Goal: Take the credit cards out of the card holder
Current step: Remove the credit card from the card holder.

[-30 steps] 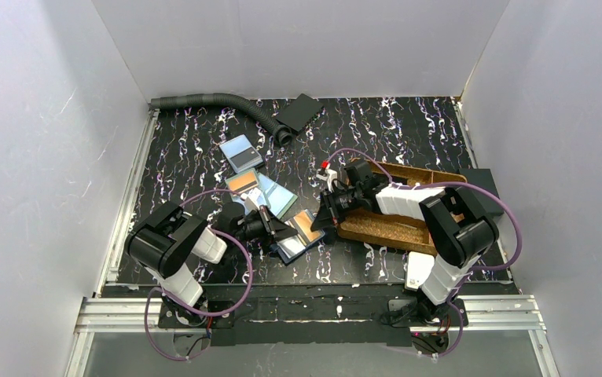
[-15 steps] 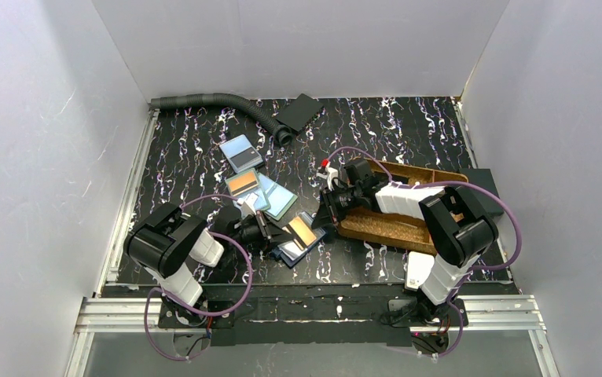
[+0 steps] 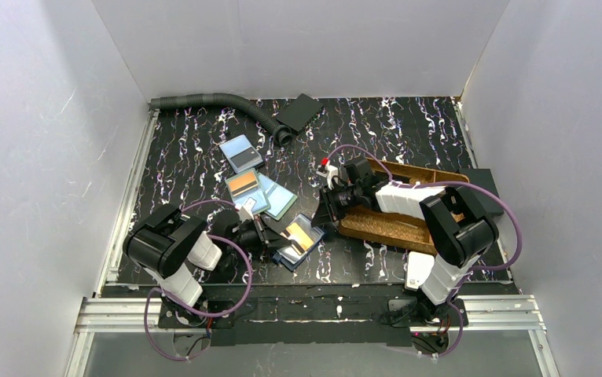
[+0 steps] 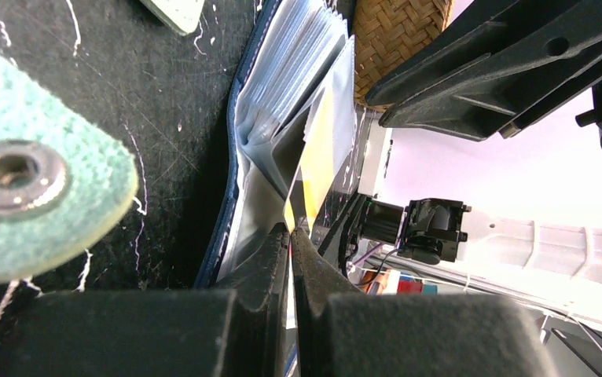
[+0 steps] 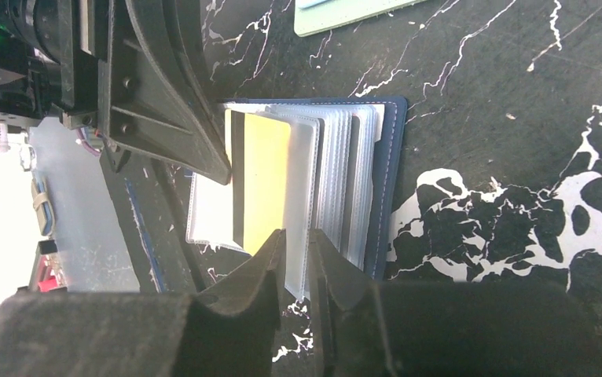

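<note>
The card holder (image 5: 392, 157) lies open on the black marbled table (image 3: 408, 126), near the front edge and between the two arms. Its clear sleeve pages are fanned out. A yellow-orange card (image 5: 266, 181) stands partly out of one sleeve.

The left gripper (image 4: 290, 229) is clamped tight on the near edge of that card. Its dark finger also covers the left part of the holder in the right wrist view. The right gripper (image 5: 298, 239) comes in from the opposite side with its fingers a small way apart. The edge of a clear sleeve page sits in the gap — whether the pads touch the page cannot be told.

Just to the right of the holder is a brown woven tray (image 3: 384, 226), and the right arm lies across it. Farther back on the table, apart from the holder, three other card holders or sleeve pages lie flat:

- a blue-grey one (image 3: 241, 153), the farthest back
- one with an orange card (image 3: 243, 182) in it
- a teal one (image 3: 278, 200), just beside the orange one

A grey ribbed hose (image 3: 219, 102) and a flat black rectangle (image 3: 298, 112) sit at the far edge — well clear of both grippers.
</note>
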You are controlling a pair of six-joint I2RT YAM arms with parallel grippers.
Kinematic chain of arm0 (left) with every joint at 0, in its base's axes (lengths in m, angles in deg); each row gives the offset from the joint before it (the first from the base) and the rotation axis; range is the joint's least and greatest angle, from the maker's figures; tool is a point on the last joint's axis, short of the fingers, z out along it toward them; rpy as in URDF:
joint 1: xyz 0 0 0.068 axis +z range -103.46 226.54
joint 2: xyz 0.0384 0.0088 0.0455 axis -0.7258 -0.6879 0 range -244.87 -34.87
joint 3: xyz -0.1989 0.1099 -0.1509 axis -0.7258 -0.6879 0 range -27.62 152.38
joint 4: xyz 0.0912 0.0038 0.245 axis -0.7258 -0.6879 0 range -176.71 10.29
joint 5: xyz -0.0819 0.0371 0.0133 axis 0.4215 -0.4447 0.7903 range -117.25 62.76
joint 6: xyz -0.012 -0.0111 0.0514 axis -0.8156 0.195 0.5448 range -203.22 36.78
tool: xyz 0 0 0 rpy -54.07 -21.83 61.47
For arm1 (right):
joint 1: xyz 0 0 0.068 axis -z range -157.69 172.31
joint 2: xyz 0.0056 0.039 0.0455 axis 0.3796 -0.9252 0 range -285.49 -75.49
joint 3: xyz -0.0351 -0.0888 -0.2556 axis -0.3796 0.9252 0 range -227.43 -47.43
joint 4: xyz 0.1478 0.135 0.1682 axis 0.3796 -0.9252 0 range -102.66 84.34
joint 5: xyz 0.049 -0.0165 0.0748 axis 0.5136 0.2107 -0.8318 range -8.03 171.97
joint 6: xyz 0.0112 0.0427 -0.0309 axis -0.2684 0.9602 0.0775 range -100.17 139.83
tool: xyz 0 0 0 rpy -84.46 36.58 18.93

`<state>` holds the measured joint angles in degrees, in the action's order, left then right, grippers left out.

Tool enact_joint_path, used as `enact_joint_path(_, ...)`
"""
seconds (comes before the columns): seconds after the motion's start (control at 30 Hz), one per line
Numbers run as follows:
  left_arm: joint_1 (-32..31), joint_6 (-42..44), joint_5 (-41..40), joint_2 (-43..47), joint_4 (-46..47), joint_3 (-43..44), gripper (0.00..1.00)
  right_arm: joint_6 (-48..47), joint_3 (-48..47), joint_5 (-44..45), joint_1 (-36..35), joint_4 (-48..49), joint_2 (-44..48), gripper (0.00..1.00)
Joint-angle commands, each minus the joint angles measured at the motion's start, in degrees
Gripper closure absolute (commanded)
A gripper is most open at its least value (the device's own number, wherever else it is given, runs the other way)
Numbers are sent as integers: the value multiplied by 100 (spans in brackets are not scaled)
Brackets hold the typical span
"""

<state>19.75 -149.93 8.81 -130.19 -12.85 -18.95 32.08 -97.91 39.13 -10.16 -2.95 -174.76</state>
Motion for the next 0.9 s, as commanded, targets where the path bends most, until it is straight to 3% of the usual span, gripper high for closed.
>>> enact_joint_path(0.0, 15, 12, 155, 216, 3, -118, 100, -693, -43, 204, 25, -493, -4, 74)
enact_joint_path(0.57, 15, -105, 155, 978, -684, -304, 100, -2241, -440, -554, -274, -1413, 166, 67)
enact_joint_path(0.87, 18, -19, 106, 1805, -1477, -343, 100, -2571, -526, -776, -391, -1665, 137, 65)
